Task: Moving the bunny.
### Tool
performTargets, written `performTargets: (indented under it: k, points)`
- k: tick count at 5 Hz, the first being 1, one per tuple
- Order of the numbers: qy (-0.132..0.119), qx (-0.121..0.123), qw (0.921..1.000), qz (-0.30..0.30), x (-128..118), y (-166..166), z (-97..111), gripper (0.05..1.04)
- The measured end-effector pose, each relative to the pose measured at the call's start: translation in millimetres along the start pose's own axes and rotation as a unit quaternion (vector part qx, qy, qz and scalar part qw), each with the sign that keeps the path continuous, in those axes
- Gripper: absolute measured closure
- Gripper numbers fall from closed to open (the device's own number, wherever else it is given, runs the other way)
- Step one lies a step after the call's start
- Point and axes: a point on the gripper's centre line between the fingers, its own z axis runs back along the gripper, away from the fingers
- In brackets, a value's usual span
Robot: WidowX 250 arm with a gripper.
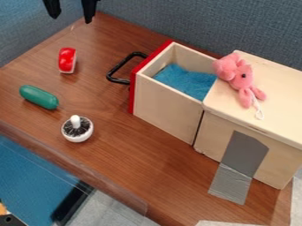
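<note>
A pink plush bunny [242,78] rests on a pale wooden box [277,97], near the edge above its open drawer [168,106]; a white string trails from the toy. The drawer has a red front, a black handle [113,71] and blue cloth [186,80] inside. On the brown bench [124,150], towards the view's left, lie a red toy [67,59], a green toy [39,97] and a round white toy [77,129]. At the top edge hangs the black end effector [71,19], its fingers spread wide.
</note>
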Motion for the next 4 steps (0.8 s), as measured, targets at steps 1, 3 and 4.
performTargets:
  k: [1,3,4]
  points:
    - [0.023,-0.002,0.9997,0.003,-5.6,-1.3,-14.0,0.083]
    - [0.044,-0.022,0.9974,-0.052,-10.6,-62.4,-9.5,0.083]
    - [0.05,-0.016,0.9954,-0.08,-9.7,-80.4,2.2,0.083]
